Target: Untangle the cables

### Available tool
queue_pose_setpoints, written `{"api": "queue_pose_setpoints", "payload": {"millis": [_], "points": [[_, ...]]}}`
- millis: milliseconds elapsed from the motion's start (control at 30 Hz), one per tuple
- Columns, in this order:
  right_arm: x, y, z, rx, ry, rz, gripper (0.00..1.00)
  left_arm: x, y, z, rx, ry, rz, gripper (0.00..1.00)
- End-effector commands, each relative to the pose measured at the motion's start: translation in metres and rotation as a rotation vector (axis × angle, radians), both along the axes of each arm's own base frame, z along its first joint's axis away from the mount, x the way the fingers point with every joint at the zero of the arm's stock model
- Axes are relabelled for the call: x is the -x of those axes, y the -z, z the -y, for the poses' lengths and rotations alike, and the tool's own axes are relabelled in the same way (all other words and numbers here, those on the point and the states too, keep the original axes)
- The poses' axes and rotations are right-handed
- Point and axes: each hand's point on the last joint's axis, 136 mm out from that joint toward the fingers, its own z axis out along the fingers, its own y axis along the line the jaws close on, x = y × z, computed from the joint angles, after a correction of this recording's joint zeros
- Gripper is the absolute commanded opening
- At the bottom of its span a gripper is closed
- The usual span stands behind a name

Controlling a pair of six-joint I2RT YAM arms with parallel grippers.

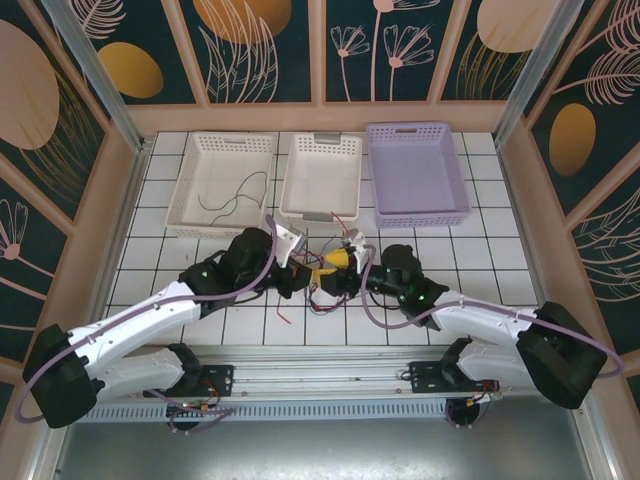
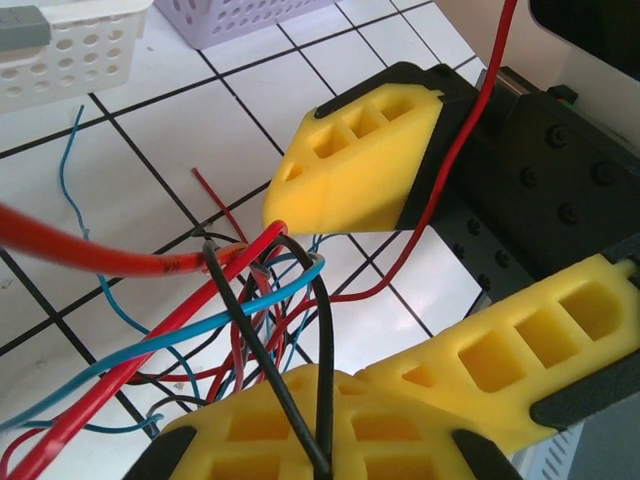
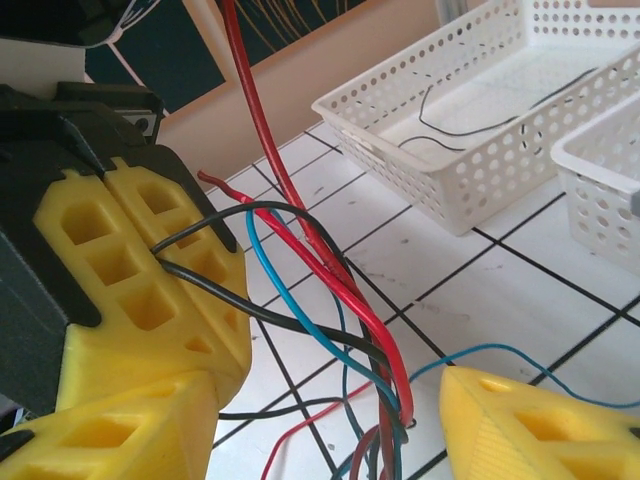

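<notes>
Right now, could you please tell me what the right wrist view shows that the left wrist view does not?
Right wrist: a white basket with a black cable lying inside it.
Left wrist: a corner of the lilac basket, and the right gripper seen from outside, its jaws open with a red cable running between them.
Shared: the tangle of red, blue and black cables over the white tiled table, and the left gripper shut on a black strand.
</notes>
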Motion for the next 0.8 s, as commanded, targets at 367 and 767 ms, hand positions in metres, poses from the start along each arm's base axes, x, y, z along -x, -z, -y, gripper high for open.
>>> {"api": "queue_pose_setpoints", "payload": {"millis": [367, 767], "points": [[0.008, 0.006, 0.000, 0.014, -0.072, -0.060, 0.58, 0.040, -0.083, 0.014, 0.294, 0.186, 0.130, 0.32], [-0.001, 0.012, -0.001, -0.006, -0.080, -0.144, 0.52, 0.048, -0.059, 0.008, 0.317, 0.172, 0.059, 0.43]]}}
